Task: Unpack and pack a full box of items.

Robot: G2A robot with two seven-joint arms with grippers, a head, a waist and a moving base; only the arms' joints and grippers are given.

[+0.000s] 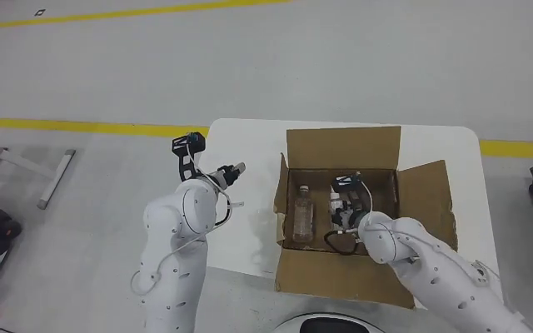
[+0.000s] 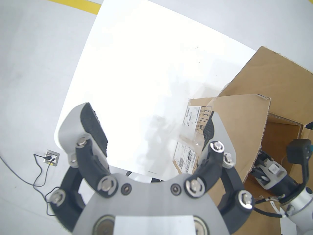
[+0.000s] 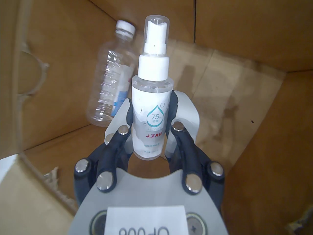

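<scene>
The right gripper (image 3: 151, 101) is down inside the open cardboard box (image 3: 244, 25), its fingers closed narrowly around the lower body of a small spray bottle (image 3: 152, 84), which it holds lying flat. The bottle is clear, with a white pump under a transparent cap and a white label (image 3: 152, 123) bearing a teal droplet mark, red lettering and fine print. Just beside it a clear plastic bottle (image 3: 112, 79) with a white cap lies on its side on the box floor, along the left wall, with a partly visible label on it. A white sticker (image 3: 146, 218) sits on the gripper's base, its print cut off by the edge. The left gripper (image 2: 149, 121) hangs spread wide with nothing in it over the bare white table (image 2: 137, 62), left of the box and apart from it. On the box's outer left wall are two white shipping labels (image 2: 195, 118) with barcodes and handling symbols. All four flaps stand open. Beyond the table, a yellow line (image 1: 100, 127) crosses the grey floor.
</scene>
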